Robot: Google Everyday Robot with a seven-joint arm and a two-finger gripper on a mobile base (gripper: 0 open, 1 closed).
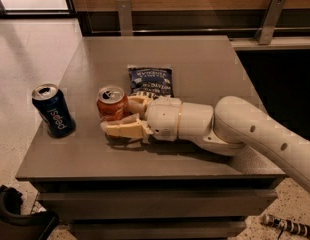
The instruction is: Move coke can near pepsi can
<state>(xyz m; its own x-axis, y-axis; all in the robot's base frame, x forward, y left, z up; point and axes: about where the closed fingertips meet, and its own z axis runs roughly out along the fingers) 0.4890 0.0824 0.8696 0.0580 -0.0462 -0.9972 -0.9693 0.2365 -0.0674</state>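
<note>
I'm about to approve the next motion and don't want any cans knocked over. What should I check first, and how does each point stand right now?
1. Grip: the gripper is shut on the coke can, one finger on either side: ok.
2. The coke can stands upright: ok.
3. The pepsi can stands upright, close to the left edge of the table: ok.
4. Leftward path: only bare tabletop lies between the two cans: ok.
5. The chip bag lies flat behind the gripper, off that path: ok.
6. The coke can is near the pepsi can: not ok, a gap separates them.
</note>
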